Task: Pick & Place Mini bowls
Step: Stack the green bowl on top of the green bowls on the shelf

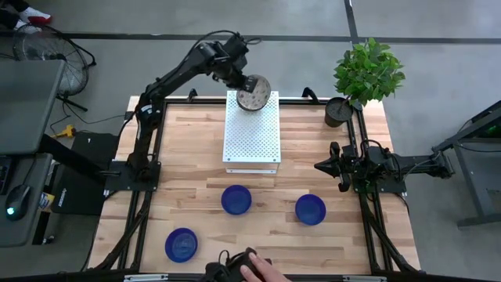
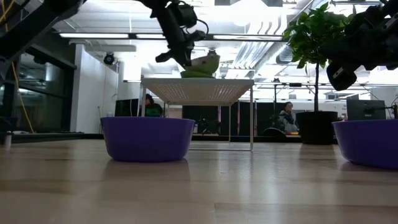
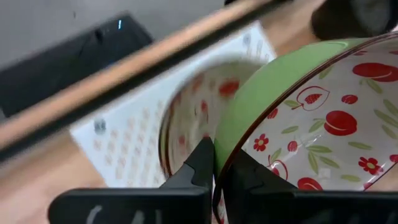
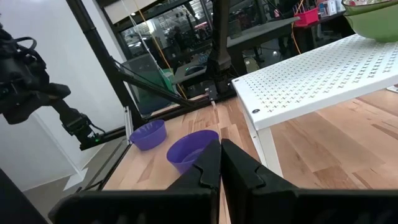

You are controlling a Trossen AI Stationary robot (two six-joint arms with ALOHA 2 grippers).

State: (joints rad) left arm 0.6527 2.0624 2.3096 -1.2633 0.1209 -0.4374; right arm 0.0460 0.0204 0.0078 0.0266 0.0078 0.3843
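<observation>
The left gripper [image 1: 249, 88] hangs over the white perforated shelf [image 1: 252, 133] at the counter's [image 1: 196, 157] twelve o'clock, jaws pinched on the rim of a patterned mini bowl [image 3: 311, 118]. Three blue mini bowls [image 1: 236, 199] sit toward six o'clock. The right gripper [image 1: 324, 165] waits at three o'clock, jaws closed, empty.

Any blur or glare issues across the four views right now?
Left wrist view: the second patterned bowl behind the held floral bowl is blurred. Low view: bright ceiling lights leave the left gripper backlit. High and right wrist views: evenly lit, blue bowls crisp.
</observation>
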